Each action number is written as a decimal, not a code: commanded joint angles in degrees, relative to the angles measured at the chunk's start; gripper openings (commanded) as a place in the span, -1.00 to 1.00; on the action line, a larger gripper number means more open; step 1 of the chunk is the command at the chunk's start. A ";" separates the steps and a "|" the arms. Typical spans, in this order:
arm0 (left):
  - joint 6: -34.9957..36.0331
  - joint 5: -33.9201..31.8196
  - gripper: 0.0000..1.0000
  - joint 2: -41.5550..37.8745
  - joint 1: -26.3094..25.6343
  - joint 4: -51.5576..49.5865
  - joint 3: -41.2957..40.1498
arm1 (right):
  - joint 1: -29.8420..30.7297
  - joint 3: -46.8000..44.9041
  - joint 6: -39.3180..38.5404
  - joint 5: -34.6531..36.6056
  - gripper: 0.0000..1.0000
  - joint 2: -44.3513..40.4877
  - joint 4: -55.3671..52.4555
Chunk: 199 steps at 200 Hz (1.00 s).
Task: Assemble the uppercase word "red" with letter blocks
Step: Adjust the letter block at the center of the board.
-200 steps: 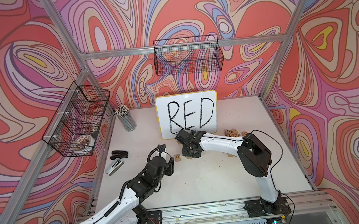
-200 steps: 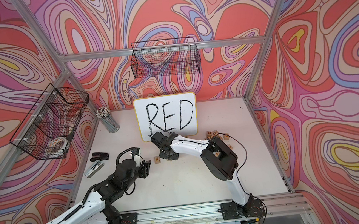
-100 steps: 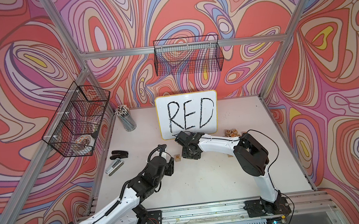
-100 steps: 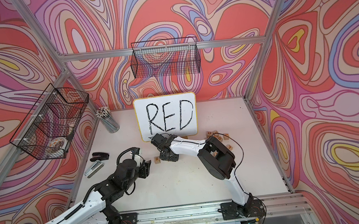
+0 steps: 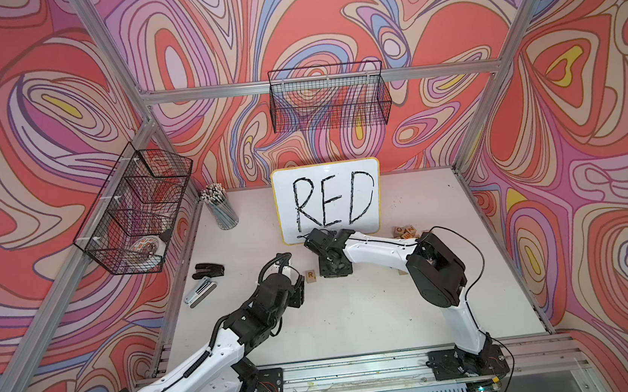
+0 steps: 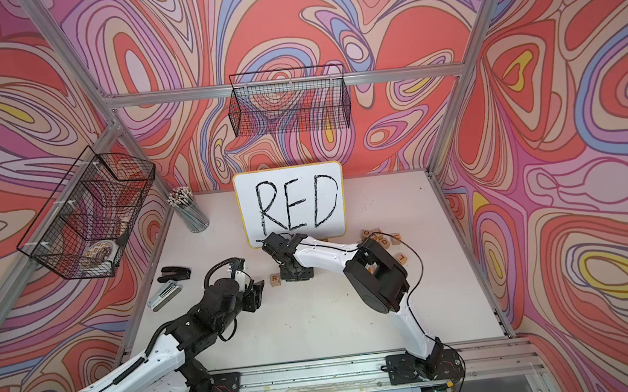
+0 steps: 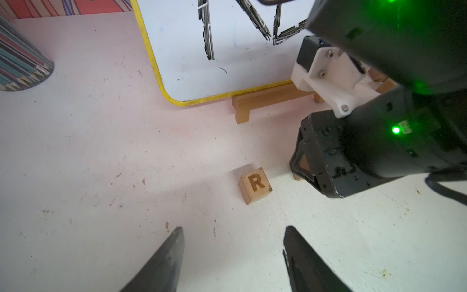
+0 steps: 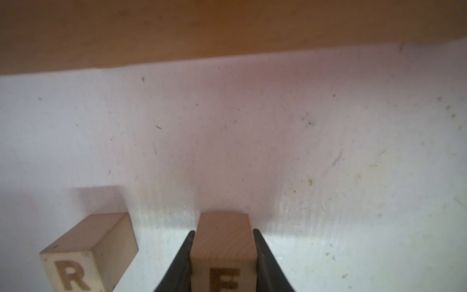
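Note:
The R block (image 5: 310, 275) (image 6: 274, 279) (image 7: 255, 185) (image 8: 83, 255) rests on the white table in front of the whiteboard. Just to its right, my right gripper (image 5: 335, 271) (image 6: 297, 275) (image 8: 223, 231) points down at the table. It is shut on the E block (image 8: 223, 242), which sits level with the R and a small gap away. My left gripper (image 5: 300, 286) (image 6: 257, 292) (image 7: 232, 230) hovers near the R on its front-left side. It is open, with nothing between its fingers. I cannot pick out the D block.
Several loose letter blocks (image 5: 404, 231) (image 6: 383, 241) lie at the back right, partly behind the right arm. The whiteboard (image 5: 329, 203) reading RED stands on a wooden stand (image 7: 262, 98). A pencil cup (image 5: 221, 209), a black stapler (image 5: 208, 270) and a white stapler (image 5: 200, 290) sit at the left.
The right gripper's jaws have closed on the E block, and that arm's elbow has shifted slightly left. The left arm has not moved.

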 commanded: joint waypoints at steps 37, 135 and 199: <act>0.46 -0.93 0.31 0.77 0.45 -0.02 0.62 | 0.30 5.21 -7.19 1.60 -0.47 2.36 -6.55; 0.63 -1.13 0.31 0.83 0.47 -0.18 0.79 | 0.32 2.50 -3.33 -2.07 -0.43 2.56 -2.62; 0.62 -1.14 0.31 0.49 0.48 -0.31 0.80 | 0.36 1.23 -0.50 -2.69 -0.39 2.92 -1.58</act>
